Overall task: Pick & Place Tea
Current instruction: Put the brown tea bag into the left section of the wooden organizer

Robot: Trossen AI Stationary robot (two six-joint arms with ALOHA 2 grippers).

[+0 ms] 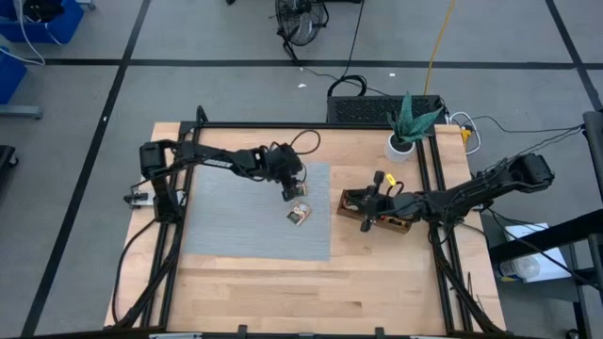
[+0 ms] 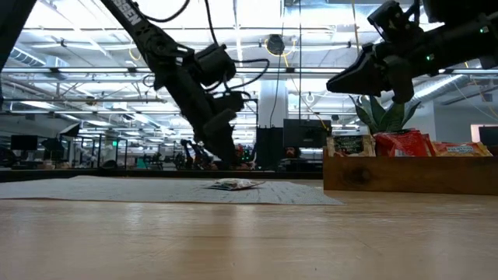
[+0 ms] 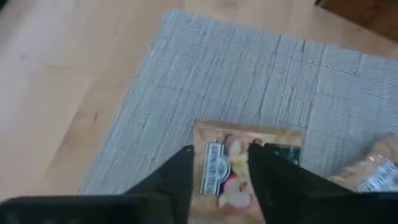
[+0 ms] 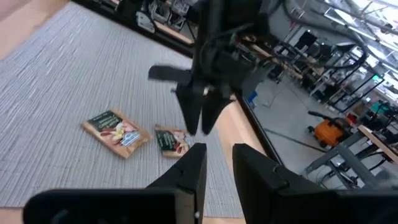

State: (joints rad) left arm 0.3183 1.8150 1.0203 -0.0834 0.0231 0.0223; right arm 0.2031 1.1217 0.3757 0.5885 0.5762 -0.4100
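Note:
Two tea sachets lie flat on the grey mat [image 1: 254,221]. One [image 3: 227,168] is right under my left gripper [image 3: 221,177], whose fingers stand apart over it, slanting down. The other [image 1: 299,215] lies a little nearer the table's front edge. My right gripper [image 4: 219,165] hovers level above the wooden tray [image 2: 405,175] at the mat's right. It points toward the left arm, its fingers narrowly apart with nothing between them. More sachets [image 2: 401,144] stand upright in the tray. My left gripper's two fingers [image 3: 180,180] come slanting down from the table's left side and straddle the middle of the sachet's printed face [image 3: 227,158], which is wider than the gap between them. The sachet lies flat on the mat. I cannot tell whether the fingertips touch it.
A potted plant [image 1: 402,141] and a black box [image 1: 377,108] stand at the far edge behind the tray. Black frame rails [image 1: 438,188] run along the table's sides. Bare wood [image 1: 311,292] lies in front of the mat.

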